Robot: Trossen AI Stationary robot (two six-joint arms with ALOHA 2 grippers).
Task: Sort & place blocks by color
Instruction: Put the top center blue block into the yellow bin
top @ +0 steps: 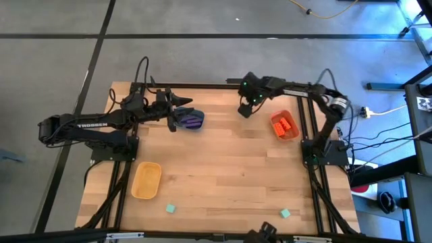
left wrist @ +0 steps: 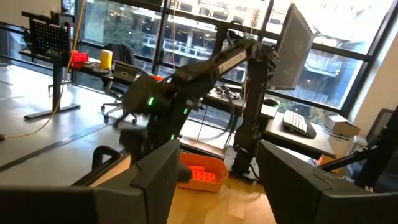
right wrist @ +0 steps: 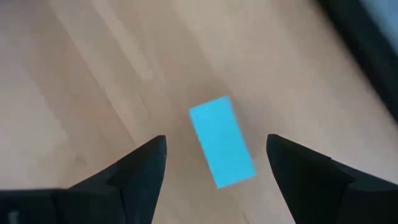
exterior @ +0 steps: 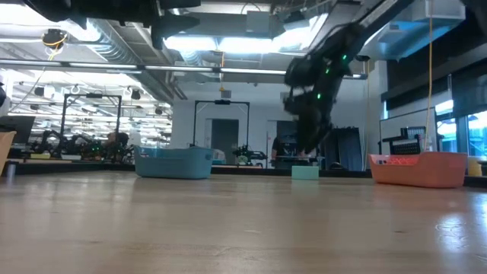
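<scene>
My right gripper (right wrist: 216, 140) is open and points down over a mint-green block (right wrist: 222, 142) that lies flat on the wood, with a finger on either side and not touching it. In the high view this gripper (top: 246, 108) is near the table's far edge and hides the block. The low view shows the block (exterior: 305, 173) under the gripper (exterior: 307, 148). My left gripper (top: 179, 113) is open and held level at the blue tub (top: 192, 120), which holds purple blocks. Orange-red blocks lie in the orange tub (top: 285, 126). Two more mint-green blocks (top: 171, 208) (top: 285, 213) rest near the table's near edge.
A yellow tub (top: 146, 180) stands near the table's left side. The left wrist view looks across at the right arm (left wrist: 186, 87) and the orange tub (left wrist: 202, 175). Bare wood lies in the table's middle. A dark frame rail runs along the far edge (top: 202, 85).
</scene>
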